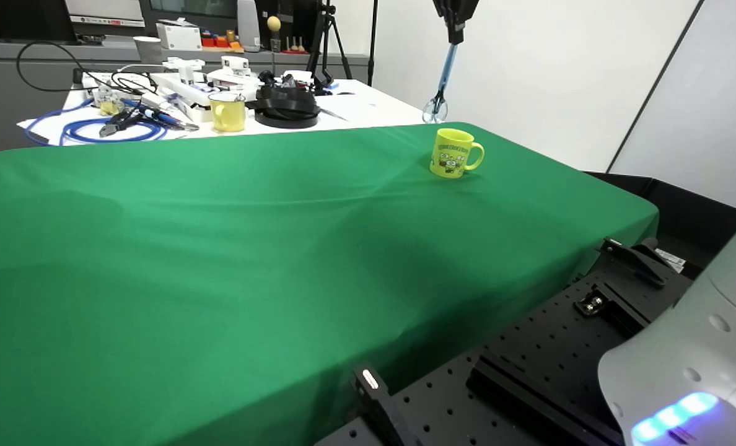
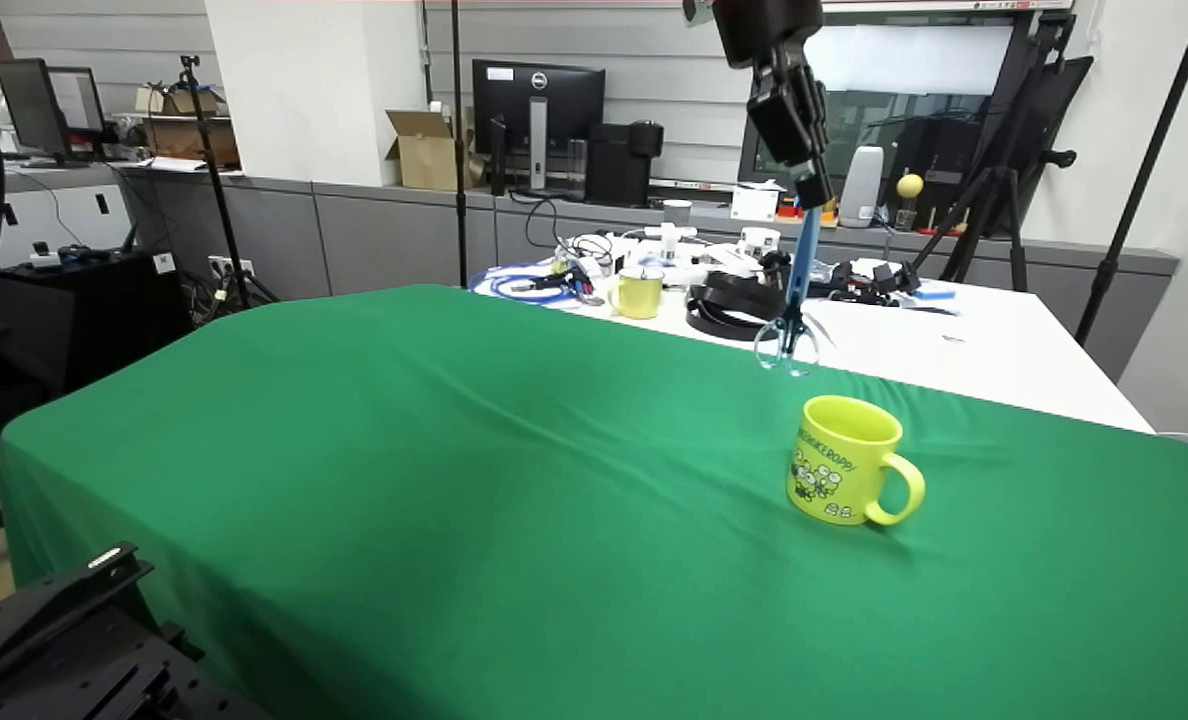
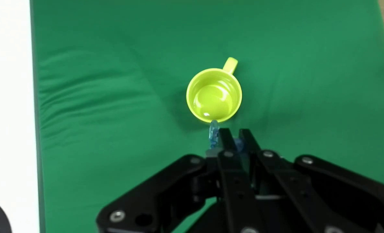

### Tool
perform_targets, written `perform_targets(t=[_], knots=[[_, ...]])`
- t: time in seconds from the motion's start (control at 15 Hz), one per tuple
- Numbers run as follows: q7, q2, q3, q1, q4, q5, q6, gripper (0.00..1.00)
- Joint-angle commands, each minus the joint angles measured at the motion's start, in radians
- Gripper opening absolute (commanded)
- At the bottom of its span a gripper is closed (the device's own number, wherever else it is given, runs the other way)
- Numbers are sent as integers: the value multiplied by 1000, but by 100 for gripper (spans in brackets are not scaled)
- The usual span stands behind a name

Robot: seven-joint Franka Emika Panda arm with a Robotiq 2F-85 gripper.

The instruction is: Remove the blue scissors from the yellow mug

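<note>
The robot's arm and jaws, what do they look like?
What shows of the arm in an exterior view is whitish and smoothly rounded, with round grey dots and a glowing blue light. The wrist view shows narrow black jaws on angular black links with silvery screws.

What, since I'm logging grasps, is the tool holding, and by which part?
The scissors, held by the tool at the end opposite the finger loops, which hang lowest.
</note>
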Motion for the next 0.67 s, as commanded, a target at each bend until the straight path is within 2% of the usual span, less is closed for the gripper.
perform_targets(t=[0.0, 0.47, 0.6], knots=[[-118, 191, 23, 7, 225, 89, -205, 2], [-242, 530, 43, 14, 579, 70, -632, 2], [-293, 609, 48, 11, 662, 65, -705, 2]])
